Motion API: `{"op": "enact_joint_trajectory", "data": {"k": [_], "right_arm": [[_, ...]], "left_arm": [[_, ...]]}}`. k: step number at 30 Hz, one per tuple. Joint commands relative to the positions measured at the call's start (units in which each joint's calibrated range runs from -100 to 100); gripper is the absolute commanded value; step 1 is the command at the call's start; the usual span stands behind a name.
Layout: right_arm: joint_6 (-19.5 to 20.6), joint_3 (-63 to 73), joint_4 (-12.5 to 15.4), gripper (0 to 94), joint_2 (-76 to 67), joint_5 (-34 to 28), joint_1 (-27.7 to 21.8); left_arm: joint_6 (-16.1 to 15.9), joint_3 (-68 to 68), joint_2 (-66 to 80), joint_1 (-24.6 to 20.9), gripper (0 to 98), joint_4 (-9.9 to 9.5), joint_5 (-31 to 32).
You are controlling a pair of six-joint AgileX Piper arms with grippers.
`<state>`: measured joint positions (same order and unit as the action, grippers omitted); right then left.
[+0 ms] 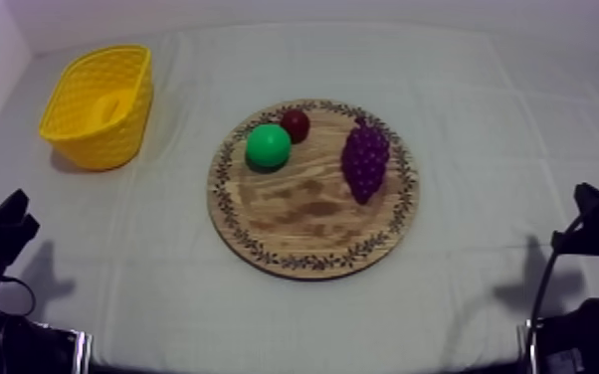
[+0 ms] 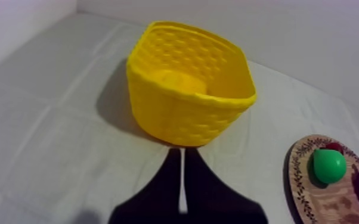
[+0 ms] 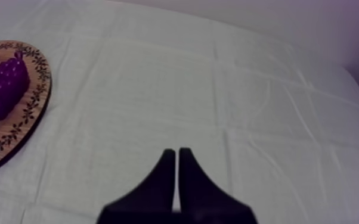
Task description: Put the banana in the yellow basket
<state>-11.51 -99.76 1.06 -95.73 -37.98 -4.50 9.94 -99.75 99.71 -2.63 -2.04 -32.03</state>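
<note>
My left tool (image 2: 182,154) and right tool (image 3: 176,154) are pressed together, empty, at the bench's (image 1: 483,119) near corners. The banana (image 2: 180,81), I think, lies in the basket (image 2: 185,119) by the far left corner. Placing looks done; no further move needed.

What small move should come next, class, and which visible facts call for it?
Probably none: leave both arms parked. A yellow shape, likely the banana, already lies in the yellow basket; the wooden board holds just pear, small red fruit and grapes; left gripper and right gripper are shut on nothing.
</note>
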Motion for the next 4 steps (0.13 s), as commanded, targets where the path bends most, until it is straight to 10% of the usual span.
{"op": "enact_joint_trajectory", "data": {"k": [1,4], "right_arm": [[0.0,0.0,0.0,0.3,0.0,0.0,0.0],[0.0,0.0,0.0,0.3,0.0,0.0,0.0]], "left_arm": [[0.0,0.0,0.0,0.0,0.2,0.01,0.0],[0.0,0.0,0.0,0.0,0.2,0.01,0.0]]}}
